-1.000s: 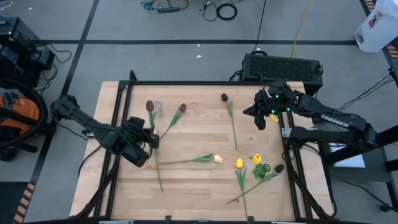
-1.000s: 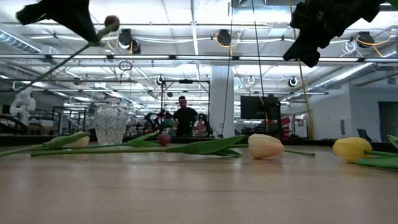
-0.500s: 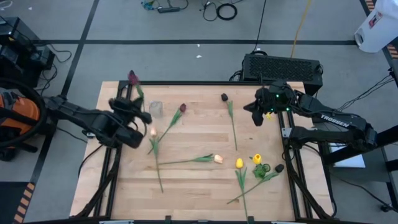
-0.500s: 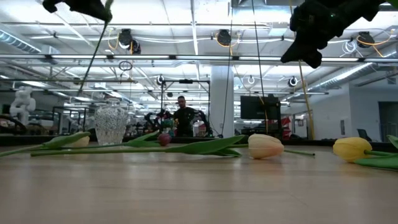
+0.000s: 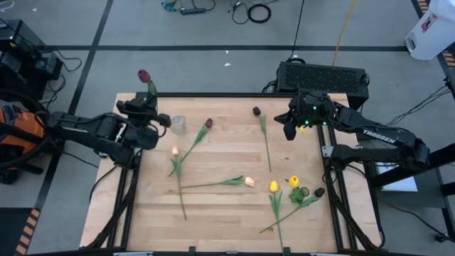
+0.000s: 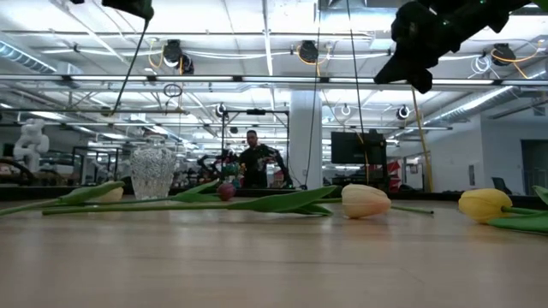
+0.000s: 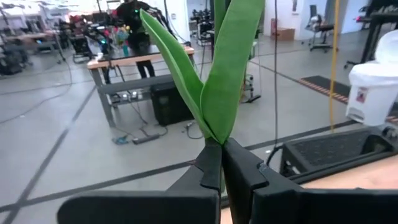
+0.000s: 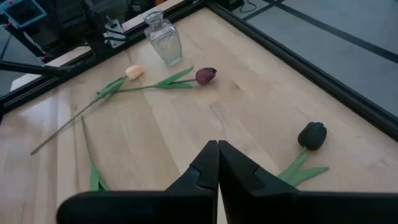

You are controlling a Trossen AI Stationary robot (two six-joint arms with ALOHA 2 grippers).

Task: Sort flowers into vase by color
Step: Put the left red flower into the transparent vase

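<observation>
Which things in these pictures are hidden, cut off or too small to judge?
- Left wrist view: the held dark red tulip's head is cut off by the top edge; only leaves show above the left gripper.
- Low view: the glass vase base hides behind leaves.
- High view: the right gripper fingers are too small.

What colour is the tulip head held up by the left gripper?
Dark red tulip head; clearest in the high view.
</observation>
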